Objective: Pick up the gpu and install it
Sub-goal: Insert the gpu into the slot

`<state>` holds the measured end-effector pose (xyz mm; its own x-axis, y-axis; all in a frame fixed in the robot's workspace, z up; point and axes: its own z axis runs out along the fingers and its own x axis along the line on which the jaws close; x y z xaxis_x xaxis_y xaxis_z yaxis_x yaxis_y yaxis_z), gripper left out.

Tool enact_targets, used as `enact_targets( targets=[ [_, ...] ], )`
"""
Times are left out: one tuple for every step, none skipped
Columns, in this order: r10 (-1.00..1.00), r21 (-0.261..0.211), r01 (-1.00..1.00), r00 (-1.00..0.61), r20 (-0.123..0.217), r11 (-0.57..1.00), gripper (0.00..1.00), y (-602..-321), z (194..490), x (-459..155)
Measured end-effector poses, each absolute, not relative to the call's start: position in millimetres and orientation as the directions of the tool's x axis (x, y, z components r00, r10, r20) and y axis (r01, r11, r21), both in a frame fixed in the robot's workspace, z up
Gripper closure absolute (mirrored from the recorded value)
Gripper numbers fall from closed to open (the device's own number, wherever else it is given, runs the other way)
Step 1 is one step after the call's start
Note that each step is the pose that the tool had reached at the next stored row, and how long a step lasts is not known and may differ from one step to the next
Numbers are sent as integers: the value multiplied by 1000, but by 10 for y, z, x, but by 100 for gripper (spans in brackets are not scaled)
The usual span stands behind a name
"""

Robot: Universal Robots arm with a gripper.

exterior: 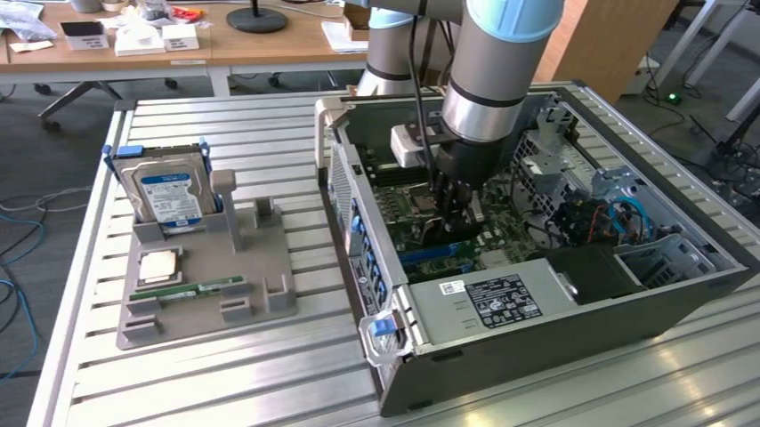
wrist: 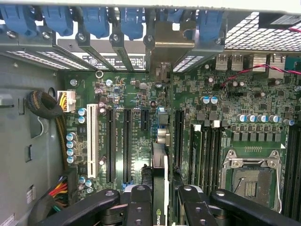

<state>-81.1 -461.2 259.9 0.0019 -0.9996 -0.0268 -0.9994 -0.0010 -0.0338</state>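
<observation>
1. A slatted metal table (exterior: 214, 374) carries everything.
2. An open computer case (exterior: 570, 338) lies on its side toward the exterior view's right, with the arm (exterior: 499, 62) reaching down into it.
3. The motherboard (wrist: 131, 89) covers the case floor, its long expansion slots running side by side.
4. A grey holder (exterior: 202, 267) sits on the table at the exterior view's left, well apart from the gripper.
5. A blue-labelled hard drive (exterior: 169, 191) stands upright in that holder.
6. The gripper (wrist: 163, 193) is low over the motherboard, its fingers (wrist: 141, 207) drawn in close and clamped on the gpu.
7. The gpu (wrist: 159, 169) stands on edge between the fingers, lined up among the slots.
8. A memory stick (exterior: 202, 289) stands on its long edge and a processor chip (exterior: 160, 265) lies flat in the holder.
</observation>
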Motion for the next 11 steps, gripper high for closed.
enact_targets(
  targets=[
    [-1000, -34, -999, 2, -27, -1, 74, -4612, 2599, -811],
    [-1000, -34, -999, 2, -27, -1, 74, -4612, 2599, -812],
    [-1000, -34, -999, 2, -27, -1, 74, -4612, 2599, -812],
    [-1000, -34, -999, 2, -27, -1, 74, -4612, 2599, -812],
    [-1000, -34, -999, 2, -27, -1, 74, -4612, 2596, -812],
    [-1000, -34, -999, 2, -27, -1, 74, -4612, 2592, -812],
    [-1000, -34, -999, 2, -27, -1, 74, -4612, 2588, -812],
    [-1000, -34, -999, 2, -27, -1, 74, -4612, 2584, -812],
    [-1000, -34, -999, 2, -27, -1, 74, -4612, 2582, -812],
    [-1000, -34, -999, 2, -27, -1, 74, -4612, 2580, -812],
    [-1000, -34, -999, 2, -27, -1, 74, -4612, 2578, -812]
  ],
)
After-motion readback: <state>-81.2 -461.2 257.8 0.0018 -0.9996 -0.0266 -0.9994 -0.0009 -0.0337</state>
